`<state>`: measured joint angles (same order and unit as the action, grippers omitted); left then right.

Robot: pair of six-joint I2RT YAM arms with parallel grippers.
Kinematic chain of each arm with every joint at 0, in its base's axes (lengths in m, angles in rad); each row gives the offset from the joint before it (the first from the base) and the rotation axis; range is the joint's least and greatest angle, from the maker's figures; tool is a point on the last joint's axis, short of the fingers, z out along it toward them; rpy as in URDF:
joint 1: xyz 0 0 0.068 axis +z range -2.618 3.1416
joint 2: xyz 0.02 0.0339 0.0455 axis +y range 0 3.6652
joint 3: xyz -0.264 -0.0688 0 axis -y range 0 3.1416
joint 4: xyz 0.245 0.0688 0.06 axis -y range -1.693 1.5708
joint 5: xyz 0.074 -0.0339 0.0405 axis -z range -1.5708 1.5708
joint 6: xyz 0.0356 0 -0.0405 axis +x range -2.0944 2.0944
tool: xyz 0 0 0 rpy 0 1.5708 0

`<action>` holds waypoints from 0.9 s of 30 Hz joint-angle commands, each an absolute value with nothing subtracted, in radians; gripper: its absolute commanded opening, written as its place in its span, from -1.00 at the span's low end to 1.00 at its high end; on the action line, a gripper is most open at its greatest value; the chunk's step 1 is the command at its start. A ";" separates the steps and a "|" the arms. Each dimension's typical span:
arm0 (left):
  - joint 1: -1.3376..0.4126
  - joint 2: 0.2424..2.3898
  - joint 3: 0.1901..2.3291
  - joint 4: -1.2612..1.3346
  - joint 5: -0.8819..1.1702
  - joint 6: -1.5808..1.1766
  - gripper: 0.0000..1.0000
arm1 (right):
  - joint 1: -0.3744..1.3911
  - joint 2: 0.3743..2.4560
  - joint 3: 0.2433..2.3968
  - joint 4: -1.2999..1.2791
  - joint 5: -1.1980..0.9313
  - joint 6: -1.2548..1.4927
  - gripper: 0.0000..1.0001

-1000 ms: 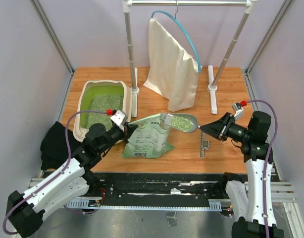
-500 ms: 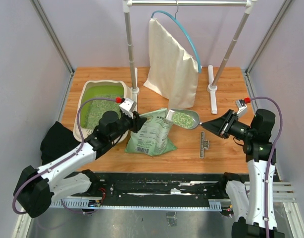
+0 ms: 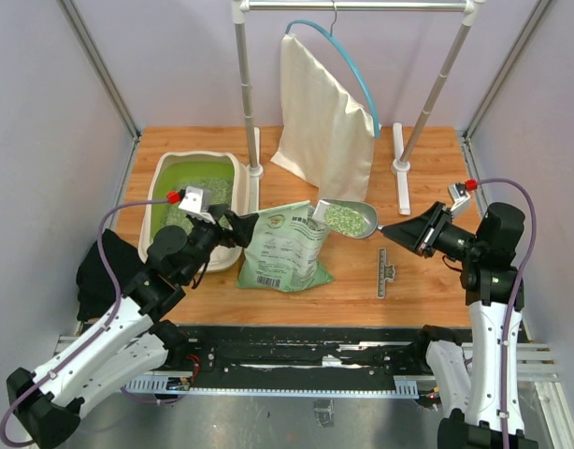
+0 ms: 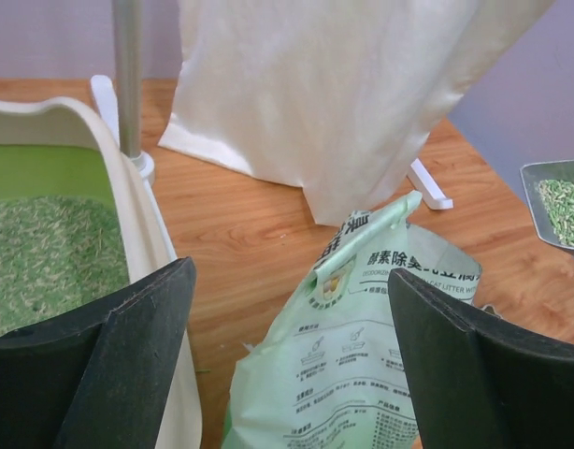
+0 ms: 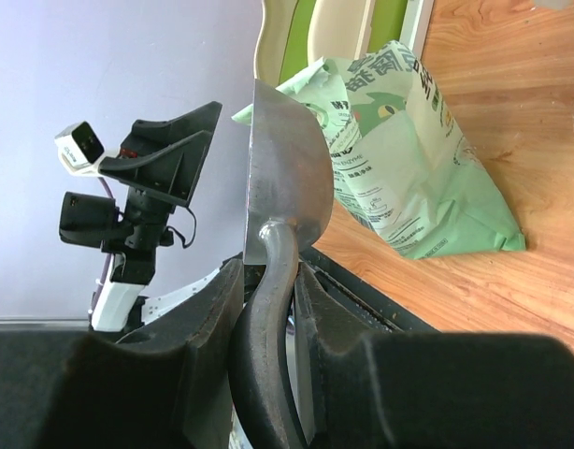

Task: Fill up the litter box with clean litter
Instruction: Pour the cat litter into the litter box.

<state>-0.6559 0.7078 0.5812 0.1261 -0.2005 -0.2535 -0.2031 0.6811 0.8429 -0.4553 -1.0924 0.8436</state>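
Left gripper (image 3: 233, 227): jaws wide apart, nothing held. It hangs between the near-right rim of the litter box (image 3: 195, 157) and the green bag (image 3: 285, 251).

Right gripper (image 3: 384, 230): clamped on the handle of the metal scoop (image 3: 346, 219). The bowl sits just right of the bag top.

Litter box: far-left of the table (image 3: 343, 285), wood top. Clean litter (image 3: 198, 194) lies in the box, and a smaller load sits in the scoop.

Room: pale purple walls with metal frame posts. A black cloth (image 3: 100, 271) lies off the table's left edge.

Counts:
- 2 arms
- 1 box
- 1 green bag
- 1 scoop
- 1 cream cloth bag (image 3: 324, 131), hung on a rack
- 2 rack posts (image 3: 244, 94)
- 1 grey strip (image 3: 387, 271), near right on the table
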 commanded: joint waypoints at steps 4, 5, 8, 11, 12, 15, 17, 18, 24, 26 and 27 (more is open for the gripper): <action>-0.658 0.603 0.578 -0.098 -0.301 -0.371 0.81 | -0.184 0.687 0.846 -0.363 -1.133 0.897 -0.99; -0.658 0.596 0.583 -0.130 -0.317 -0.404 0.81 | -0.177 0.688 0.846 -0.358 -1.129 0.901 -0.99; -0.658 0.589 0.602 -0.223 -0.325 -0.531 0.82 | -0.140 0.694 0.843 -0.341 -1.109 0.911 -0.99; -0.658 0.590 0.608 -0.283 -0.296 -0.592 0.85 | -0.083 0.704 0.842 -0.323 -1.067 0.926 -0.99; -0.658 0.590 0.612 -0.307 -0.297 -0.609 0.85 | -0.055 0.708 0.841 -0.313 -1.052 0.933 -0.99; -0.658 0.580 0.615 -0.368 -0.300 -0.658 0.86 | 0.003 0.724 0.841 -0.267 -1.021 0.961 -0.98; -0.658 0.563 0.607 -0.401 -0.307 -0.686 0.86 | 0.038 0.736 0.842 -0.243 -0.992 0.976 -0.99; -0.658 0.553 0.603 -0.420 -0.316 -0.702 0.86 | 0.055 0.741 0.844 -0.231 -0.977 0.984 -0.99; -0.658 0.481 0.592 -0.494 -0.339 -0.730 0.89 | 0.193 0.781 0.857 -0.171 -0.851 1.024 -0.99; -0.658 0.476 0.598 -0.513 -0.341 -0.726 0.90 | 0.254 0.797 0.857 -0.134 -0.791 1.052 -0.99; -0.659 0.479 0.603 -0.519 -0.341 -0.722 0.92 | 0.284 0.808 0.853 -0.114 -0.756 1.070 -0.98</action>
